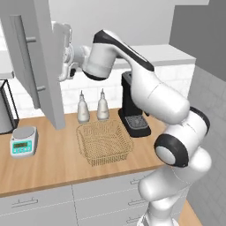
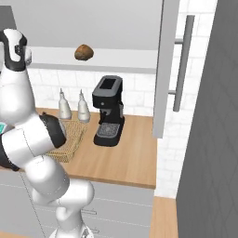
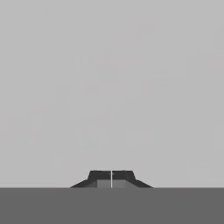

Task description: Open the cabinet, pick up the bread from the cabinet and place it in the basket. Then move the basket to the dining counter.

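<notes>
Looks like the door-opening step is pretty much done: both cabinet (image 1: 37, 66) doors hang swung out. The claw (image 3: 111, 178) is pinched fully closed on nothing, sitting up against the left door's inner face. Next it'll need to spread its fingers and reach over to the bread (image 2: 84, 52).

Counting out from the basket (image 1: 104, 142) on the table (image 1: 53, 165): one basket, one scale (image 1: 23, 141) off to its left, two bottles (image 1: 92, 107) just behind it, one coffee machine (image 1: 134, 106) to its right, and one bread on the cabinet shelf above.
</notes>
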Controlling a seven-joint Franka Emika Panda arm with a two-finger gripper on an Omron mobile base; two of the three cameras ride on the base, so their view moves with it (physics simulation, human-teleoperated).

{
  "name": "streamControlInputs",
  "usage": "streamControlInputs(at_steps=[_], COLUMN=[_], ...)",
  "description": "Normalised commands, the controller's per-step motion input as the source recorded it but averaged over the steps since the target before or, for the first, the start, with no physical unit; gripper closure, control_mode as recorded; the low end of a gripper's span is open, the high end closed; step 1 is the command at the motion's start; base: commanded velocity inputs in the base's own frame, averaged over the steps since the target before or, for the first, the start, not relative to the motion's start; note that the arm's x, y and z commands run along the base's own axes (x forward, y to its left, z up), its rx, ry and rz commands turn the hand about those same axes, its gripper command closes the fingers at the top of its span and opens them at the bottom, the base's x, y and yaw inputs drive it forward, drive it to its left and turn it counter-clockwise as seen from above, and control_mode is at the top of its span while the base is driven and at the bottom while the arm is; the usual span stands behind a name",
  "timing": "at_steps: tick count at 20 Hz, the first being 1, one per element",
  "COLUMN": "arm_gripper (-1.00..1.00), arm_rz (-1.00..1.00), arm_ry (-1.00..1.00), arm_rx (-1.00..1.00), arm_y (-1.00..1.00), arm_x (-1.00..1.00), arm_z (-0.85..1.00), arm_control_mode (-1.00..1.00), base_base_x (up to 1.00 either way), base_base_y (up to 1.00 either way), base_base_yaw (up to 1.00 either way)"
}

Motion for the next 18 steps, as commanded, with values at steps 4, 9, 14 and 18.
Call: streamControlInputs(at_steps=[4, 9, 14, 18], arm_gripper=[1.0, 1.0, 1.0, 1.0], arm_rz=[0.03, -0.09, -0.26, -0.33], arm_ry=[-0.04, -0.24, -0.61, -0.72], arm_rx=[-0.04, -0.41, -0.7, -0.67], arm_y=[-0.57, -0.89, -0.52, -0.25], arm_x=[0.02, 0.0, 0.07, 0.11], arm_z=[0.46, 0.08, -0.69, -0.94], arm_control_mode=[-1.0, -1.0, -1.0, -1.0], base_base_x=[0.0, 0.0, 0.0, 0.0], base_base_y=[0.0, 0.0, 0.0, 0.0], base_base_yaw=[0.0, 0.0, 0.0, 0.0])
